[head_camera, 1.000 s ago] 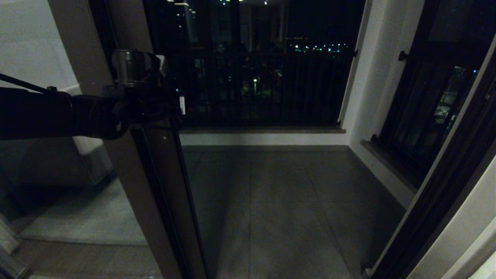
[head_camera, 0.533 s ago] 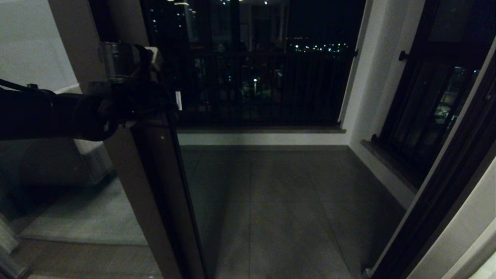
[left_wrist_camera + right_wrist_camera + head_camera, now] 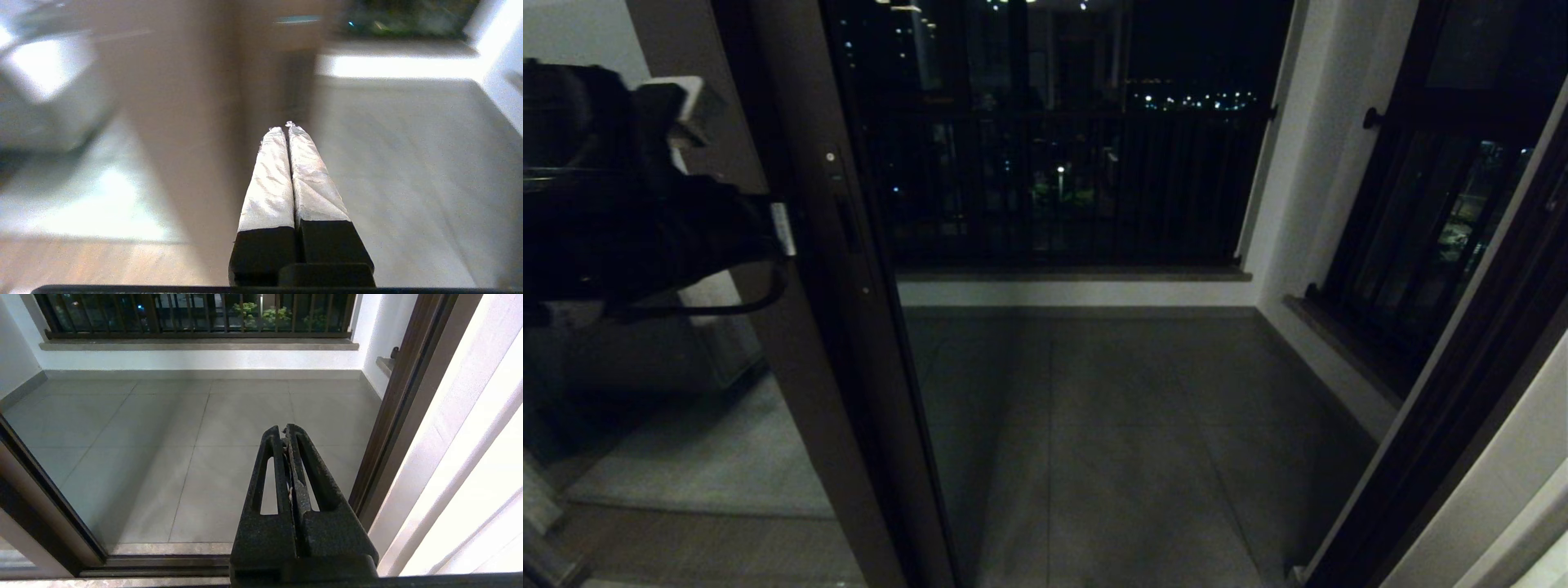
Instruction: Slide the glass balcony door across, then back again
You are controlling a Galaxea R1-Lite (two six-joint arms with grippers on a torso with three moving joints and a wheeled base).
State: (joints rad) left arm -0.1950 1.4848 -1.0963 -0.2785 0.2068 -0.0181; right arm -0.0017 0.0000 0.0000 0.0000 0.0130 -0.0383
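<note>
At far left in the head view the left arm [image 3: 621, 212] hangs beside the door [image 3: 841, 327], whose brown stile with its black handle [image 3: 849, 229] and silver screws stands left of the opening. The left gripper [image 3: 286, 128] has its white-wrapped fingers [image 3: 271, 179] pressed together on nothing, near the stile. Past the door lies the grey tiled balcony floor [image 3: 1111, 441], ending at a dark railing [image 3: 1078, 188]. The right gripper [image 3: 284, 430] is also closed and empty, over the floor near the right jamb [image 3: 392, 412]. A barred window [image 3: 1421, 220] sits in the white right wall.
</note>
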